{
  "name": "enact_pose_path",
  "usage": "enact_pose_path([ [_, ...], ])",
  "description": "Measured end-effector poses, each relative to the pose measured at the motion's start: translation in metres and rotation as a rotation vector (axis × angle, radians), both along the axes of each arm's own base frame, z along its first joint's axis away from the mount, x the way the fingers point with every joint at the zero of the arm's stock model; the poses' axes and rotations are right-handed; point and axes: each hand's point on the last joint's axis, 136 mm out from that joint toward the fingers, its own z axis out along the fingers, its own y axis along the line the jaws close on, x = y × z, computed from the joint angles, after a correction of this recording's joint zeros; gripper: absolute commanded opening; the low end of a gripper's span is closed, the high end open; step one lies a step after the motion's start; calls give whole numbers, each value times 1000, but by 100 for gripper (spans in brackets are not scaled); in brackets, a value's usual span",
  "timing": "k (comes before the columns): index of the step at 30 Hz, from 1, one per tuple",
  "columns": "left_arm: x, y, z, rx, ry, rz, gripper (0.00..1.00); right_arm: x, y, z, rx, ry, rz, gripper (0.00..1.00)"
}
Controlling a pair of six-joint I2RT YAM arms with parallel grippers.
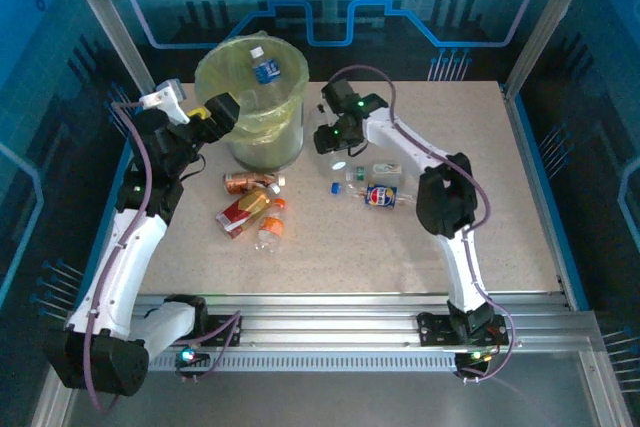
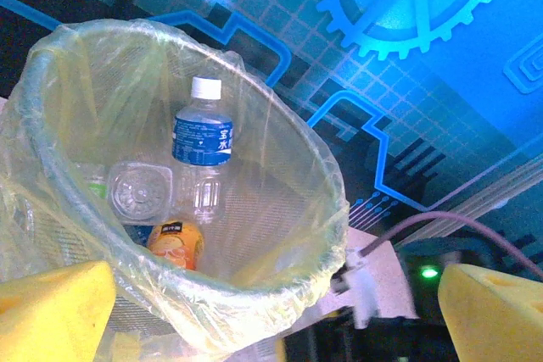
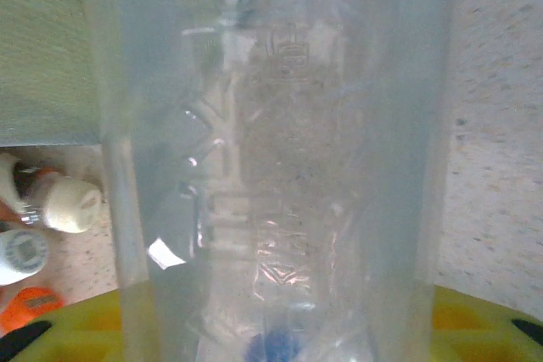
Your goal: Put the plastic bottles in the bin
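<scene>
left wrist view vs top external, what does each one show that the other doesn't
Left wrist view: deep in the bin, a crushed clear bottle and an orange-labelled bottle at the bottom. Top external: bottles lying on the table, an orange and red cluster near the left arm and a blue-and-red bottle near the right arm. Both: the lined bin and the white-capped bottle with a blue label leaning inside it.

Top camera overlooks table (image 1: 480, 197) and bin (image 1: 265, 137); left wrist looks into bin; right wrist against bottle (image 3: 280, 167).
</scene>
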Motion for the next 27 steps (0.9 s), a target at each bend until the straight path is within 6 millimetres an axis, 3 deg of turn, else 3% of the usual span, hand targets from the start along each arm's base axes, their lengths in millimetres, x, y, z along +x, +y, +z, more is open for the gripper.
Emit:
enact_pose_path([
  [8, -3, -13, 0, -32, 7, -71, 99, -18, -55, 87, 106, -148, -120, 32],
  [13, -6, -39, 1, -52, 16, -170, 99, -45, -80, 129, 208, -220, -153, 32],
  [19, -5, -95, -1, -75, 25, -366, 99, -86, -81, 175, 380, -300, -93, 31],
  [27, 2, -167, -9, -155, 33, -654, 99, -131, -61, 222, 617, -371, 75, 30],
])
